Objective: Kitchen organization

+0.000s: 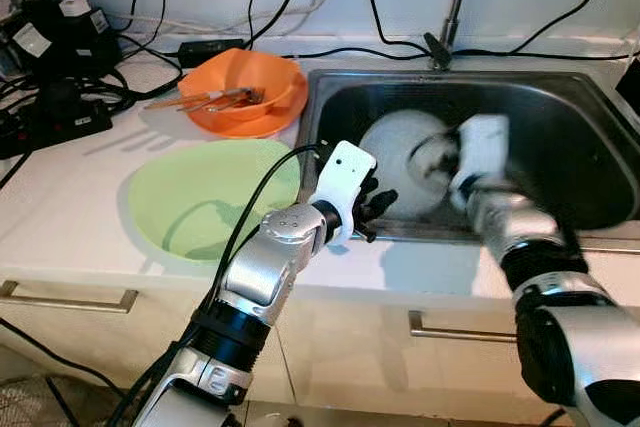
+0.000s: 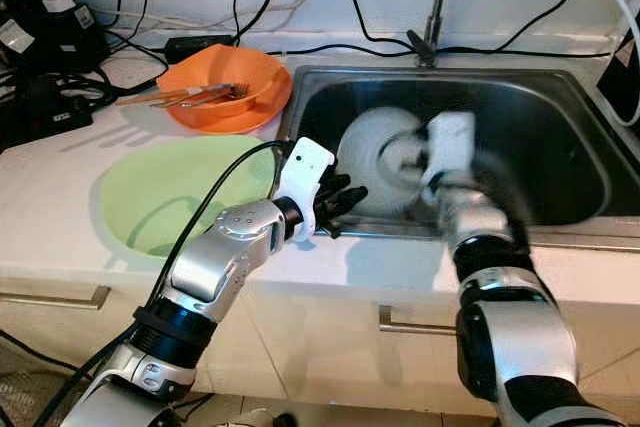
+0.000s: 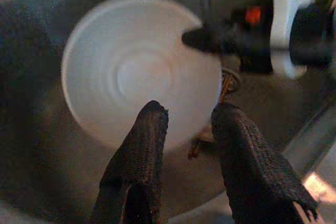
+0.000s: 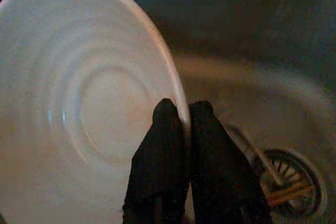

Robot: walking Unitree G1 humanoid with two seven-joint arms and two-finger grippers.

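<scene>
A white bowl stands tilted on its edge inside the steel sink. My right gripper is shut on the bowl's rim, one finger on each side of it. The right arm looks blurred. At the sink's front left corner my left gripper is open, its fingers pointing at the bowl without touching it. On the counter to the left lie a pale green bowl and an orange bowl with several utensils in it.
The sink drain lies beyond the bowl with some long utensils on it. A faucet pipe rises behind the sink. Power strips and cables crowd the counter's back left. Drawer handles run below the counter edge.
</scene>
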